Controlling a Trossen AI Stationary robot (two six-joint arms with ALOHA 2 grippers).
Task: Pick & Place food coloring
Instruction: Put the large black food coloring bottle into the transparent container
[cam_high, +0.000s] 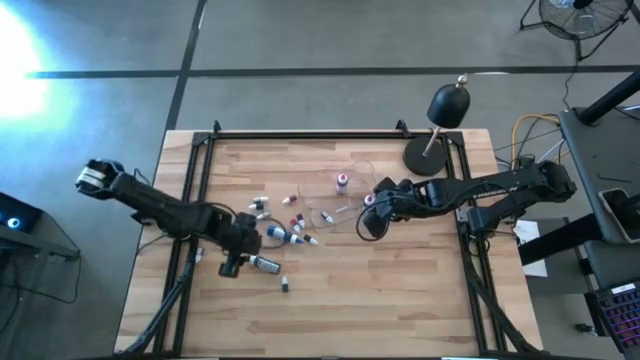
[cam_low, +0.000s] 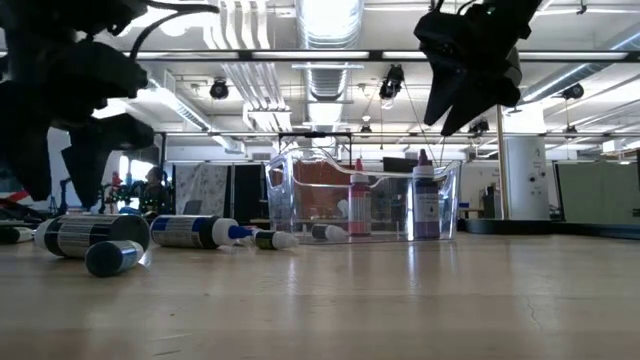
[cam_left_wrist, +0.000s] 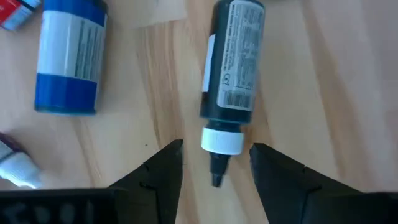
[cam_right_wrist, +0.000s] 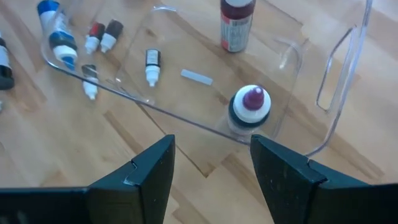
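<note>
1. Target: a dark-bodied food coloring bottle (cam_left_wrist: 231, 65) with white collar and dark tip lies on its side on the table (cam_high: 400, 300). In the left wrist view its tip points into the gap of the left end effector (cam_left_wrist: 214, 163), with nothing pinched.
2. Left end effector (cam_high: 232, 262) is at about 9 o'clock of the table centre in the high view, over the loose bottles (cam_high: 285, 232). Fingers (cam_left_wrist: 155, 174) are spread, one on each side of the tip and not touching it.
3. A blue-and-white bottle (cam_left_wrist: 69, 57) lies just beside the target, also on its side. More small bottles are scattered between the left arm and the clear tray (cam_right_wrist: 186, 106).
4. The tray is near table centre. Two bottles stand upright in it: one with a purple tip (cam_right_wrist: 250, 111) and a dark red one (cam_right_wrist: 236, 25). A small white-tipped bottle (cam_right_wrist: 152, 66) lies flat inside.
5. Right end effector (cam_high: 372, 212) hangs at the tray's 3 o'clock edge, fingers spread, holding nothing, directly above the purple-tipped bottle.
6. Judgement, step in hand: grasping the dark bottle. The fingers bracket only the narrow tip; closing there risks squirting it out. Better to advance so the pads straddle the body past the collar, lower to the wood, and close squarely across the cylinder.
7. Risk: the round body may roll on contact; watch the blue neighbour.
</note>
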